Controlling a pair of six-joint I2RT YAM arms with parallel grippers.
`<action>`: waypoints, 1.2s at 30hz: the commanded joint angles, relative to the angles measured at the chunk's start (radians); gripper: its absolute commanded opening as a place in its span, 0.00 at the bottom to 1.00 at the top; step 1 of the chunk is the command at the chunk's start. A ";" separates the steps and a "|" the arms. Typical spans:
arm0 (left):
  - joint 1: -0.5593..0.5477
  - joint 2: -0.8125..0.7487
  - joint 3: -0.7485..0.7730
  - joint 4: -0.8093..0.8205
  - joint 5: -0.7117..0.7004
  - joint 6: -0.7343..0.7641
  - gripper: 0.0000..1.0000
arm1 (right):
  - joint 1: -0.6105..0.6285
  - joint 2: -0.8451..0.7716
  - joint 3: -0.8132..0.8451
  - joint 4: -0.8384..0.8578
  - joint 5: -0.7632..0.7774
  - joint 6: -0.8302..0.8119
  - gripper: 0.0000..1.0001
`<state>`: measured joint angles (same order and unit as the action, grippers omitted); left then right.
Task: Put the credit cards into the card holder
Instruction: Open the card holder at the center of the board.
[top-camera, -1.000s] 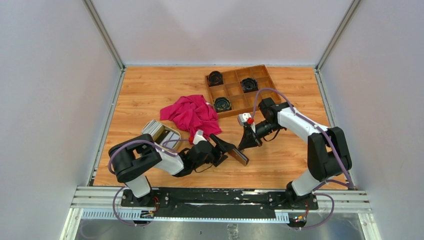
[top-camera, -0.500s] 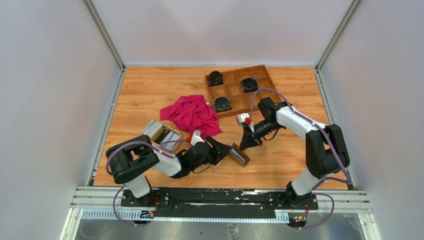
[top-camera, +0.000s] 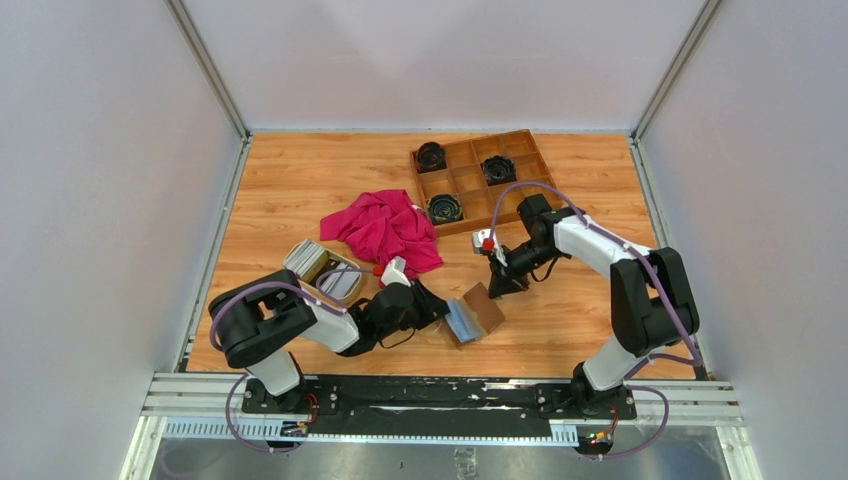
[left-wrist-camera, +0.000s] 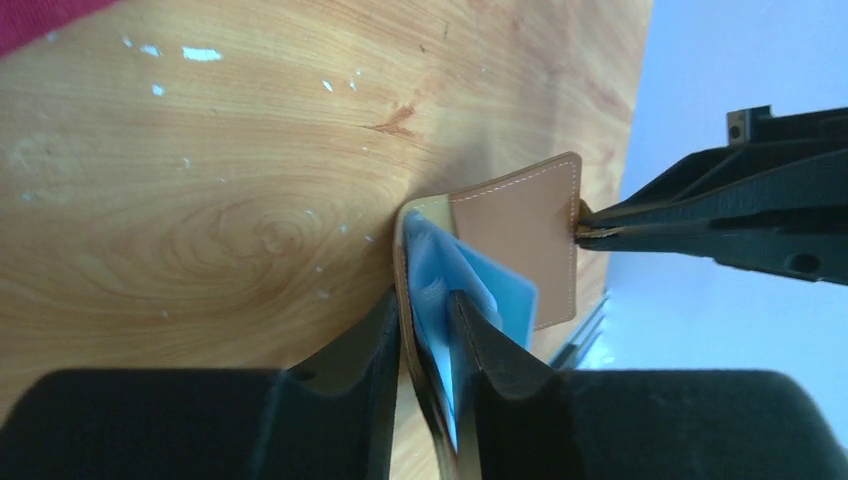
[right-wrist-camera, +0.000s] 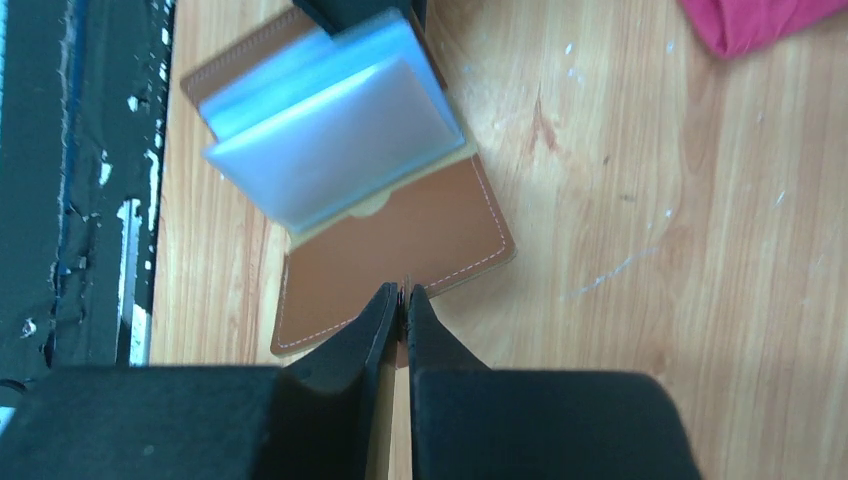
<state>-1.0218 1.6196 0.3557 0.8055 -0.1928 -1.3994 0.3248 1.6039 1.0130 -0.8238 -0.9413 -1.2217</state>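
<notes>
The brown leather card holder (top-camera: 474, 314) stands spread open on the wood table between both arms, its greyish-blue inner pockets (right-wrist-camera: 330, 130) fanned out. My left gripper (top-camera: 447, 318) is shut on one leather cover together with some pockets (left-wrist-camera: 425, 320). My right gripper (top-camera: 497, 287) is shut on the thin snap tab at the edge of the other flap (right-wrist-camera: 403, 293); that flap (right-wrist-camera: 400, 245) is held up at that edge. The credit cards (top-camera: 305, 256) sit as a white-grey stack in a cream oval dish (top-camera: 350, 266) behind my left arm, untouched.
A crumpled pink cloth (top-camera: 385, 228) lies just beyond the dish. A wooden compartment tray (top-camera: 468, 181) holding three black round objects stands at the back right. The black mounting rail (top-camera: 440, 392) runs along the near edge.
My left gripper has closed onto the card holder's cover. The holder has gone from nearly folded to spread open, and my right gripper has drawn its tab slightly to the right.
</notes>
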 joint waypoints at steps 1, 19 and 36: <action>0.031 0.047 0.014 -0.026 0.074 0.176 0.21 | -0.009 0.012 -0.039 0.037 0.104 0.073 0.09; 0.048 -0.029 0.094 -0.158 0.121 0.503 0.00 | -0.028 -0.098 0.037 0.017 0.103 0.263 0.54; 0.026 -0.128 0.169 -0.275 0.145 0.487 0.00 | 0.168 -0.253 -0.018 0.099 -0.270 0.402 0.42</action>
<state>-0.9859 1.5124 0.4992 0.5549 -0.0517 -0.9195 0.3851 1.3102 1.0355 -0.7650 -1.1309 -0.9192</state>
